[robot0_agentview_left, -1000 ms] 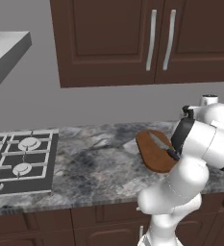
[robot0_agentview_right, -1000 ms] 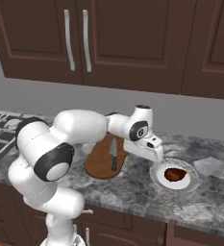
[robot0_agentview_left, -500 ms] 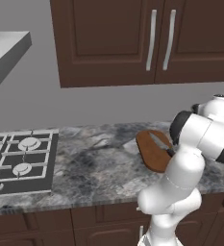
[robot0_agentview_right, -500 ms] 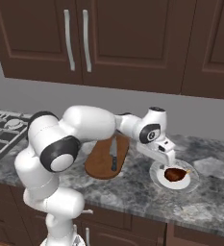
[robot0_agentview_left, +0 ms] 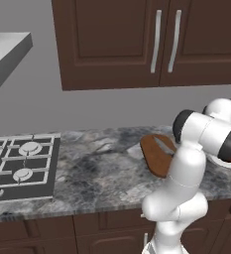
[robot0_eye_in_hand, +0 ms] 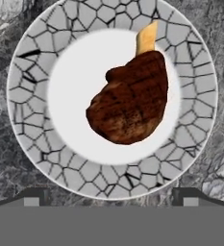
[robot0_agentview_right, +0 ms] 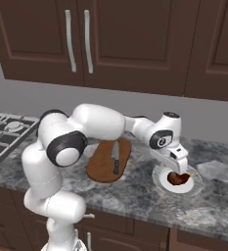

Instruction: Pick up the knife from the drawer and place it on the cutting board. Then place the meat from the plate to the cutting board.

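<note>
Right now the two-finger claw (robot0_agentview_right: 180, 169) is hanging with its tips spread wide, directly over the dark reddish-brown lump of meat (robot0_eye_in_hand: 130, 98) lying on the round white crackle-rimmed plate (robot0_eye_in_hand: 29, 101), not touching it. From the left, the white arm is covering most of that plate, while the small dark-handled knife (robot0_agentview_right: 115, 157) is resting on the reddish-brown oval wooden cutting board (robot0_agentview_right: 100, 166).

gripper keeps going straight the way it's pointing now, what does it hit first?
Most likely the meat, lying on the plate directly ahead of the open gripper. The plate and the counter lie behind it. Depth is unclear, so exact contact point is a guess.

Nothing stands over the meat (robot0_eye_in_hand: 130, 101); plate (robot0_eye_in_hand: 31, 96) rim bare all round
</note>
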You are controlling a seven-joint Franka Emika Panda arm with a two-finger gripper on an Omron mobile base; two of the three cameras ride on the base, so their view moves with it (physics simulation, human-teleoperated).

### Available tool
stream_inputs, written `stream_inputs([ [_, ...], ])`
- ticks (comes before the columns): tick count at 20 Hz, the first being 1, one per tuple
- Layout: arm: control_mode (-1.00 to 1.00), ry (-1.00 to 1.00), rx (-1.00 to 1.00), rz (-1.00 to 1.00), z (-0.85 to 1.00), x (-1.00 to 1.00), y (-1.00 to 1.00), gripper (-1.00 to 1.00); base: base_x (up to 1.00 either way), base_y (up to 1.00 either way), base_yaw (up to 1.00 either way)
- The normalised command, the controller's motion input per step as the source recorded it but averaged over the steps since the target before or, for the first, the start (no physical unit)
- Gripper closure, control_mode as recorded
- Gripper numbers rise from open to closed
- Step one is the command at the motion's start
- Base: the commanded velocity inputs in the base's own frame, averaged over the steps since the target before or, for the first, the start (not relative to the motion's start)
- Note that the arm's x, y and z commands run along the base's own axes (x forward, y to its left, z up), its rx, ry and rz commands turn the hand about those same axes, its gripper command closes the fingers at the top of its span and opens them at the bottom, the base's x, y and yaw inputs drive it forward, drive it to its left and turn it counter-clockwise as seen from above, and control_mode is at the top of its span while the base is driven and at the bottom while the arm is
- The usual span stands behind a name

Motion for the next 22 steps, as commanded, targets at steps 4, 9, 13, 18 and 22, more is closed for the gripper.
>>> stream_inputs([
  [4,-1.0,-0.01,0.0,-0.1,-0.13,0.0,-0.21,-1.0,0.0,0.0,0.0],
  [9,-1.0,-0.04,0.0,-0.06,-0.13,0.06,-0.33,-1.0,0.0,0.0,0.0],
  [13,-1.0,-0.11,0.0,-0.02,-0.11,0.21,-0.22,-1.0,0.0,0.0,0.0],
  [18,-1.0,-0.08,0.0,0.0,-0.1,0.19,-0.1,-1.0,0.0,0.0,0.0],
  [22,-1.0,0.0,0.0,-0.01,-0.21,0.01,-0.09,-1.0,0.0,0.0,0.0],
])
